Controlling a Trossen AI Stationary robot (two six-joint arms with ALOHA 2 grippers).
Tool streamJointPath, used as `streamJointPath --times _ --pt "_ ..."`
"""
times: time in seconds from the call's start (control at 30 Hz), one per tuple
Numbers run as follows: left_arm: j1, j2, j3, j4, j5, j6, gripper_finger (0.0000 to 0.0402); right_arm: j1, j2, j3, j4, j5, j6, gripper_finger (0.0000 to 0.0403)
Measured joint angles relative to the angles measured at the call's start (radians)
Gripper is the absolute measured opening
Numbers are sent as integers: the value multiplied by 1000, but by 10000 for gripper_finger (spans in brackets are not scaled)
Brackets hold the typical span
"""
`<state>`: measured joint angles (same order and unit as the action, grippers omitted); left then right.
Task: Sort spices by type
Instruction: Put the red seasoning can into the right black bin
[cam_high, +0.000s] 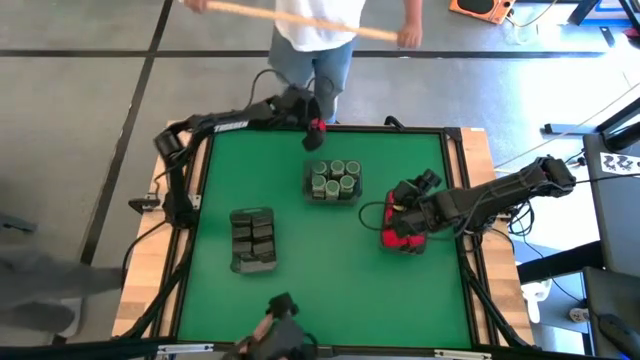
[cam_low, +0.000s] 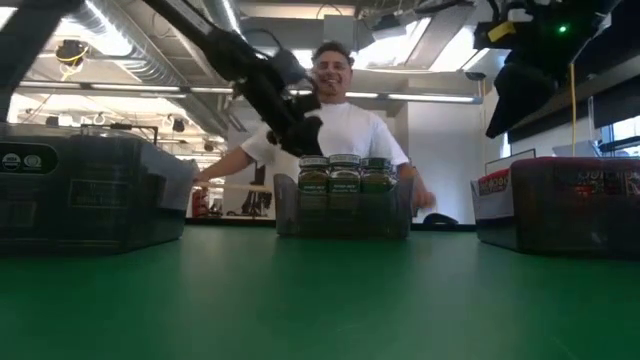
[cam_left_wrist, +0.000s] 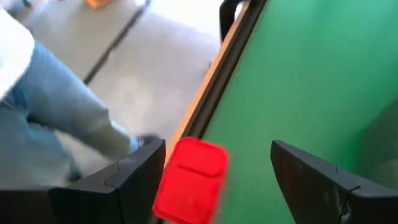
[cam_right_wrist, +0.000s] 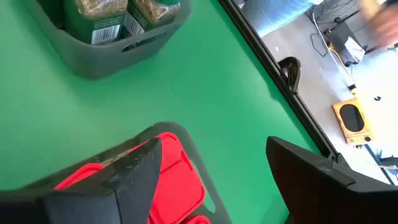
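Note:
A bright red box (cam_left_wrist: 191, 179) is in the air at the table's far edge (cam_high: 318, 127), between the fingers of my open left gripper (cam_left_wrist: 217, 149), close to one finger (cam_left_wrist: 134, 171) and well apart from the other. Round grey-green jars stand in a grey tray (cam_high: 333, 182) at mid-table. Dark tins fill a tray (cam_high: 252, 240) at the left. Red boxes (cam_right_wrist: 177, 180) lie in a tray (cam_high: 402, 238) at the right. My right gripper (cam_right_wrist: 212, 142) hangs open above that tray's far end (cam_high: 398, 212), with nothing between its fingers. My left gripper slants down toward the table's far edge with the red box (cam_left_wrist: 186, 186) between its open fingers. I cannot tell whether the nearer finger touches the box. The other finger stands clear of it.
A person (cam_high: 315, 45) stands just beyond the far edge, right behind my left gripper, holding a long wooden stick (cam_high: 290, 20). Bare green mat (cam_high: 330, 290) lies between the trays and toward the near edge. A dark device (cam_high: 280, 315) sits at the near edge.

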<state>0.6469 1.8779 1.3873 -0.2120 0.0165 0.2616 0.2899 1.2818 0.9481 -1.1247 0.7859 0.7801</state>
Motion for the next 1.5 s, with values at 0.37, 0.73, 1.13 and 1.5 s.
streamJointPath --times 0.37,0.73,1.13,1.5 --pt "70 172 166 -184 124 80 290 -76 -2 -75 86 -27 -112 289" --pt "75 226 171 -159 139 143 290 -114 -2 -108 110 -55 -114 289" --pt "67 229 164 -204 131 154 246 -114 -2 -108 133 -80 -135 289" --pt "48 211 166 -232 69 165 209 -114 -2 -108 145 -146 -132 289"
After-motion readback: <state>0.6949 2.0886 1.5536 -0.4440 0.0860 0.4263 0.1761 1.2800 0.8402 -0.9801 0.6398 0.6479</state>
